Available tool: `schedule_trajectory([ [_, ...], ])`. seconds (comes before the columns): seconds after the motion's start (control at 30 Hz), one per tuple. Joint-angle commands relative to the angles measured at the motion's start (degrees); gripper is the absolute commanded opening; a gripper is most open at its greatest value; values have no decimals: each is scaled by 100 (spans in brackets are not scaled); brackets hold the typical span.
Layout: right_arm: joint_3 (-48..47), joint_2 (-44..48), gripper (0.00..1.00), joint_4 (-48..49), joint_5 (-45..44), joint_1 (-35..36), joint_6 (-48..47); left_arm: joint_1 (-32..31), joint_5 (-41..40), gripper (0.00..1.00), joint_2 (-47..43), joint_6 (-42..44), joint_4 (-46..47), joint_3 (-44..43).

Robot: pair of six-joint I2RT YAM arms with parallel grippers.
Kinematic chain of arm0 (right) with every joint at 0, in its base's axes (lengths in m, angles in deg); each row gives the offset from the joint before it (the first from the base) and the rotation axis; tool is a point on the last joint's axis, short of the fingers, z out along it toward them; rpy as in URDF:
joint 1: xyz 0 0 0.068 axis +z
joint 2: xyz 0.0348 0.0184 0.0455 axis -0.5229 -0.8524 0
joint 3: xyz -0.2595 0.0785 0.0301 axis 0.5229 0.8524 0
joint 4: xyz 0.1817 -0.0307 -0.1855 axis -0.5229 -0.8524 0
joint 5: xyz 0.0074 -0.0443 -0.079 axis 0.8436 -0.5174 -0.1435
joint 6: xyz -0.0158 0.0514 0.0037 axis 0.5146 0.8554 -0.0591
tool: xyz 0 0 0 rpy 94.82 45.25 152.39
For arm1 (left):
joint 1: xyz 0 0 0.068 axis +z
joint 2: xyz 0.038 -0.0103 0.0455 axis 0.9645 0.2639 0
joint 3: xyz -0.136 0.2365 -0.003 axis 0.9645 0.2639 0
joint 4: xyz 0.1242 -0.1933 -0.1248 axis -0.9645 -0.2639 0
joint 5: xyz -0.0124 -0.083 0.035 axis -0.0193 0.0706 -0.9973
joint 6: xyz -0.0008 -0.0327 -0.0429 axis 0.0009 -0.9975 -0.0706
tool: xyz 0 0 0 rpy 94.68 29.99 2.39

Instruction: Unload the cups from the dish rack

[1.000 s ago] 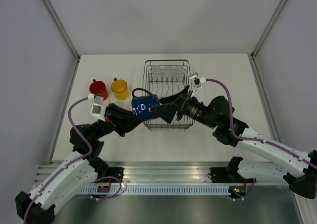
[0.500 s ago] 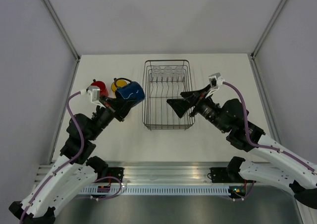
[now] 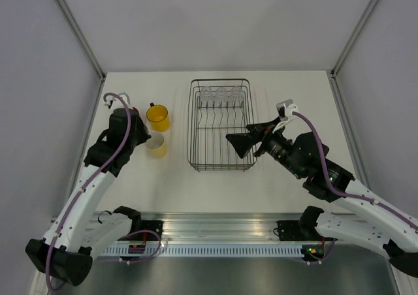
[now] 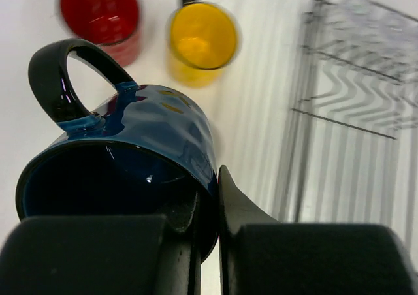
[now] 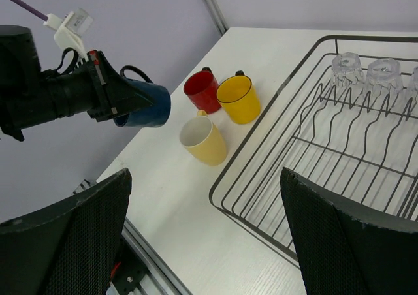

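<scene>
My left gripper (image 4: 208,192) is shut on the rim of the dark blue mug (image 4: 134,155), one finger inside and one outside. The mug hangs tilted, just in front of the red mug (image 5: 202,91) and above the table. Beside the red mug stand the orange-yellow mug (image 3: 157,117) and the cream mug (image 3: 155,145). In the top view the left arm hides the blue and red mugs. The dish rack (image 3: 221,161) holds three clear glass tumblers (image 3: 222,93) at its far end. My right gripper (image 3: 236,145) is open and empty over the rack's near right corner.
The three set-down mugs cluster between the rack and the table's left edge (image 3: 88,145). The enclosure's grey walls stand on the left, right and far sides. An aluminium rail (image 3: 215,226) runs along the near edge.
My left arm has carried the blue mug from the rack's near left corner leftward to beside the red mug. My right gripper drew back slightly to the right, still open.
</scene>
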Motion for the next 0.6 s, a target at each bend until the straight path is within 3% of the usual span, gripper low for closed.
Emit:
schedule_trajectory([
  [0.0, -119, 110, 98, -118, 4, -24, -173, 863, 521, 2, 195, 355, -318, -435],
  [0.37, -110, 286, 98, -294, 311, -24, -551, 1838, 1930, 2, 1566, 1420, -872, -954],
  [0.57, -163, 357, 98, -408, 558, -32, -762, 2147, 1983, 2, 1839, 1667, -960, -1050],
])
